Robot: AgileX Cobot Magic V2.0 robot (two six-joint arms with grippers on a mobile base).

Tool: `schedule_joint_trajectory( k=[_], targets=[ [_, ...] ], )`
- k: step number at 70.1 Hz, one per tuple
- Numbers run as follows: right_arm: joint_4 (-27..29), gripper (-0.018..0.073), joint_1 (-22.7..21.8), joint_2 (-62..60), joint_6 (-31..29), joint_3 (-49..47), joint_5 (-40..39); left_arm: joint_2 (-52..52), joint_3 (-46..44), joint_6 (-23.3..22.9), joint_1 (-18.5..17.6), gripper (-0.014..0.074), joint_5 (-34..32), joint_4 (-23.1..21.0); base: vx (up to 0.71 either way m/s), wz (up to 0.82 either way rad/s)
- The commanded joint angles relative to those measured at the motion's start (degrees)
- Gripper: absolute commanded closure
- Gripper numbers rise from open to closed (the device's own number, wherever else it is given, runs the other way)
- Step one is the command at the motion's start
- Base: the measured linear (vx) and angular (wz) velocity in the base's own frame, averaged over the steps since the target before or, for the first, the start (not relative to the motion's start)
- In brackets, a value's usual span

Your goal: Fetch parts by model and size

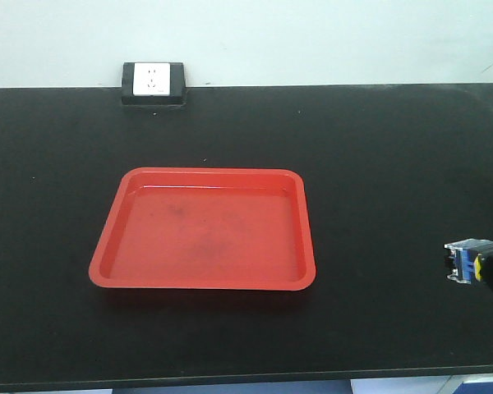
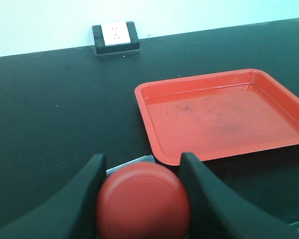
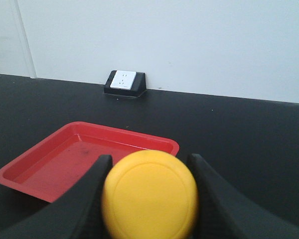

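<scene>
My left gripper [image 2: 142,160] is shut on a red-capped push-button switch [image 2: 142,204], its round cap facing the left wrist camera and a sliver of silver base showing behind it. It is held above the black table, just short of the near left corner of the red tray [image 2: 224,114]. My right gripper [image 3: 149,158] is shut on a yellow-capped switch [image 3: 149,195], off the right side of the tray [image 3: 65,164]. In the front view this switch [image 1: 462,261] shows blue-and-silver terminals at the right gripper [image 1: 479,265], well right of the empty tray [image 1: 205,238]. The left gripper is outside the front view.
A black table top [image 1: 394,148] fills the scene. A white wall socket in a black housing [image 1: 154,82] sits at the table's back edge against the pale wall. The table's front edge [image 1: 230,382] runs along the bottom of the front view.
</scene>
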Motion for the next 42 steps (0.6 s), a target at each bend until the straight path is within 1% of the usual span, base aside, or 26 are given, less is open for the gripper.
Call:
schedule_joint_trajectory(
  k=[1,42],
  targets=[
    [-0.19,0.0569,-0.28,0.48,-0.47,-1.64,-4.85,0.83,-1.46,-0.17,-0.10,0.0603,-4.54,-0.07,0.02,0.00],
    [-0.19,0.0569,-0.28,0.48,-0.47,-1.64,-4.85,0.83,-1.46,-0.17,-0.10,0.0603,-4.54,-0.07,0.03,0.00]
  ],
)
